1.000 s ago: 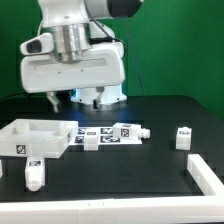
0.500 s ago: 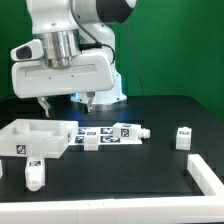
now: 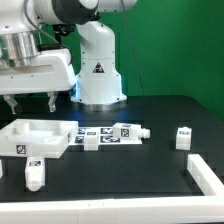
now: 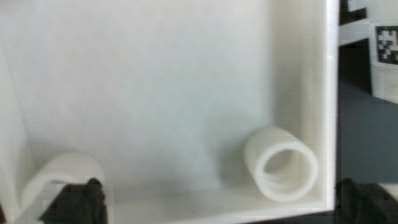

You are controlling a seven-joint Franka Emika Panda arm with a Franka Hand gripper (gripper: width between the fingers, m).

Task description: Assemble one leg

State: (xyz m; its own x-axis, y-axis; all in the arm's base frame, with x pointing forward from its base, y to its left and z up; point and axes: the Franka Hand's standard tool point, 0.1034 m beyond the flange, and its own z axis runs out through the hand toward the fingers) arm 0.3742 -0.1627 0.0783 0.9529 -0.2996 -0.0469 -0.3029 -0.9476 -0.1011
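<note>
My gripper (image 3: 31, 103) is open and empty, hanging above the white tabletop piece (image 3: 38, 139) at the exterior view's left. In the wrist view the tabletop (image 4: 169, 90) fills the frame, with a round screw socket (image 4: 276, 162) and a second socket (image 4: 61, 176) at its corners. My dark fingertips (image 4: 80, 200) stand wide apart on either side of it. One white leg (image 3: 35, 175) lies in front of the tabletop. Another white leg (image 3: 183, 137) stands at the exterior view's right.
The marker board (image 3: 108, 133) lies just beside the tabletop, in front of the robot base (image 3: 98, 70). A white wall (image 3: 206, 176) runs along the table's right and front edges.
My gripper has moved to the exterior view's left, from above the marker board to above the tabletop piece. It stays open. The parts have not moved.
</note>
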